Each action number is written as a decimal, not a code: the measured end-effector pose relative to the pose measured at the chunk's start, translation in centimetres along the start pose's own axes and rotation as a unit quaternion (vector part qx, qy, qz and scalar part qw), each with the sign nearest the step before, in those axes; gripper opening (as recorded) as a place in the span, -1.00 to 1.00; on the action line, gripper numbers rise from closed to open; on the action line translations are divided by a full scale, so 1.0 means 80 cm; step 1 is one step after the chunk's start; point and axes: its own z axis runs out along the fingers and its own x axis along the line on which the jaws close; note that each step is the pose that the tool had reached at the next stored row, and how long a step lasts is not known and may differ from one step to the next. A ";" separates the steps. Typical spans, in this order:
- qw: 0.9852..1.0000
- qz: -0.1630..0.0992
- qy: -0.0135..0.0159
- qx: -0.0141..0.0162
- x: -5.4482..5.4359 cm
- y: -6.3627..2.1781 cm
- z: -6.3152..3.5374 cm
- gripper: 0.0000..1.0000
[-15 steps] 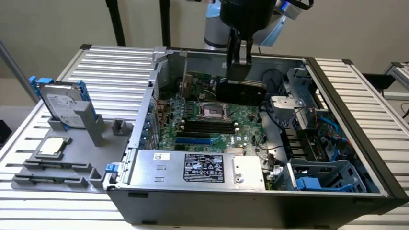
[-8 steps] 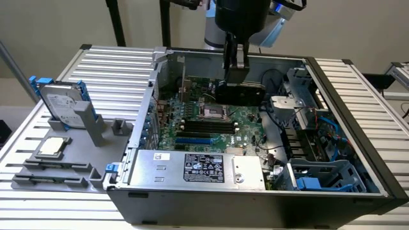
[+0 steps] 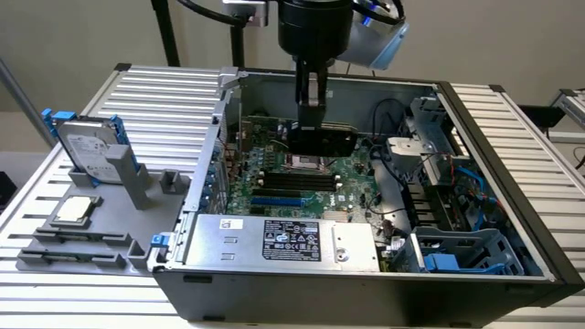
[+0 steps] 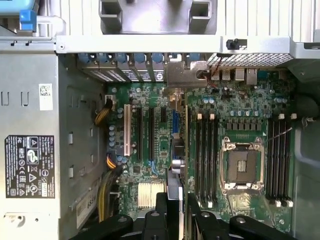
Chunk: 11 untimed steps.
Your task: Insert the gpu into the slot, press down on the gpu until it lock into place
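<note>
In the exterior view, my gripper (image 3: 309, 120) comes down from twelve o'clock into the open black metal computer case (image 3: 366, 301). Its claw is clamped on the gpu (image 3: 325, 142), a thin flat black card held on edge in the air over the green motherboard (image 3: 346, 175). The slot (image 3: 274, 201), a long narrow bright blue plastic strip, lies on the board at about seven o'clock from the card, and the two are apart. A boxy silver power supply (image 3: 219, 236) sits at six o'clock inside the case. At nine o'clock, outside the case, a silver hard drive with blue rails (image 3: 90, 147) stands upright on a grey fixture tray (image 3: 55, 255).

In the wrist view, I see the gripper (image 4: 175, 220) with its black fingers (image 4: 161, 212) closed on either side of the gpu (image 4: 174, 190), which shows edge-on as a thin strip. The blue slot (image 4: 176, 124) runs in line with the card's edge, beyond it. Parallel black memory slots (image 4: 206, 160) lie beside it, then the silver-framed processor socket (image 4: 241, 162).
</note>
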 end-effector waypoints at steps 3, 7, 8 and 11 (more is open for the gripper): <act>1.000 0.000 0.000 0.001 0.000 0.007 0.006 -0.47; 1.000 0.000 -0.001 0.002 0.000 0.014 0.015 -0.47; 1.000 0.000 -0.001 0.002 0.000 0.015 0.017 -0.47; 1.000 0.000 -0.001 0.003 0.000 0.019 0.024 -0.47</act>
